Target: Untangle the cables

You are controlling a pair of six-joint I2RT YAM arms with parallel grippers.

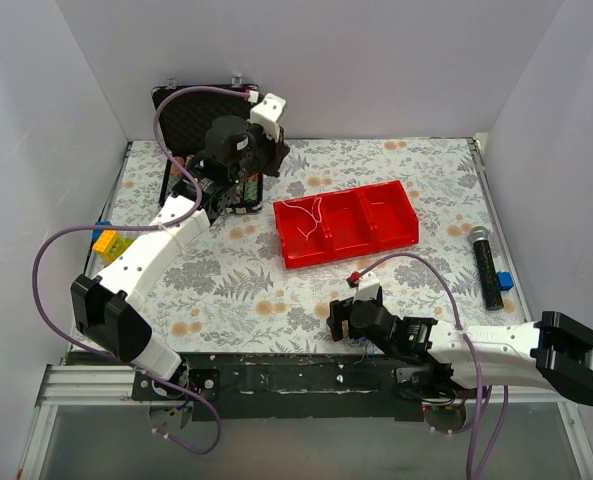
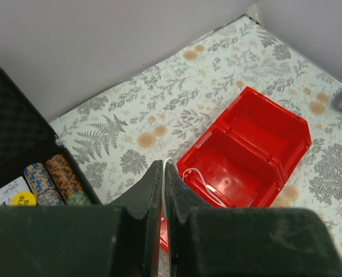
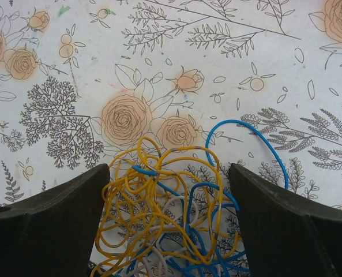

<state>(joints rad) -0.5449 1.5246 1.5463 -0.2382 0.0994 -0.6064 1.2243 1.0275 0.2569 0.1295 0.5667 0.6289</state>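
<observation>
A tangled bundle of thin yellow, blue and white cables (image 3: pixel 176 231) lies on the floral table cover at the near edge. My right gripper (image 3: pixel 168 173) is open, with one finger on each side of the bundle. In the top view the right gripper (image 1: pixel 342 320) is low over the bundle (image 1: pixel 361 347), which is mostly hidden. My left gripper (image 2: pixel 163 168) is shut on a thin white cable (image 2: pixel 164 190). That cable trails into the left compartment of a red bin (image 2: pixel 286 144). In the top view the left gripper (image 1: pixel 274 158) is above the bin's (image 1: pixel 401 225) left end, where the white cable (image 1: pixel 306 215) lies.
An open black case (image 1: pixel 181 110) with poker chips (image 2: pixel 49 179) stands at the back left. Yellow and blue blocks (image 1: pixel 109 240) sit at the left edge. A black cylinder (image 1: pixel 486 265) and a small blue block (image 1: pixel 504 282) lie at the right.
</observation>
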